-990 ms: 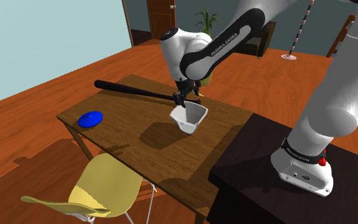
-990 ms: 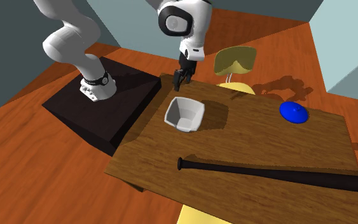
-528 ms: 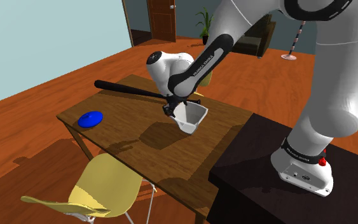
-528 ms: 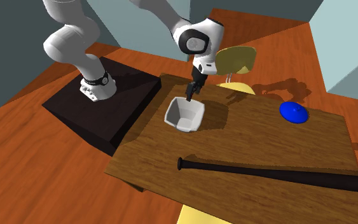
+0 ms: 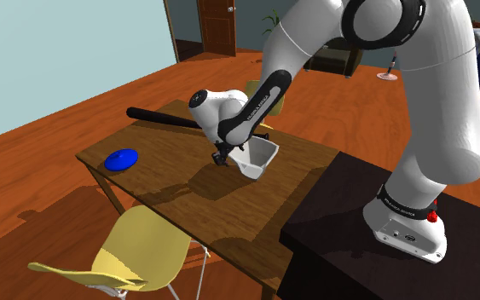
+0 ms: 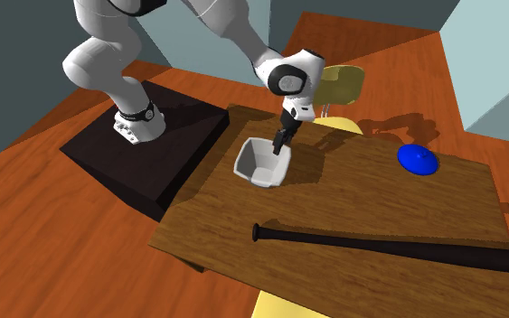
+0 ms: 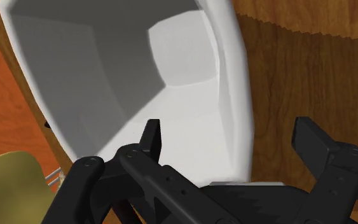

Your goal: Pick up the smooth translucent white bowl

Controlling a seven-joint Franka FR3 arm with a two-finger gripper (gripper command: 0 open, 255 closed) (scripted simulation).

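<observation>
Lowered since a moment ago over the white bowl [image 5: 260, 158] on the wooden table [image 5: 157, 175], with the gripper [image 7: 228, 130] straddling its rim, fingers [image 7: 151, 137] apart, one inside, one outside.

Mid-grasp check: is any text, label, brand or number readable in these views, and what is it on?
"FRANKA EMIKA": small white letters on the arm's dark forearm cover, in the shoulder view.
White lettering on the dark base band: too small to read.
No text on the bowl, the bat or the table.

White arm [image 5: 438, 111], dark joints, black jaws, perhaps a red button [image 5: 433, 216] at base.
</observation>
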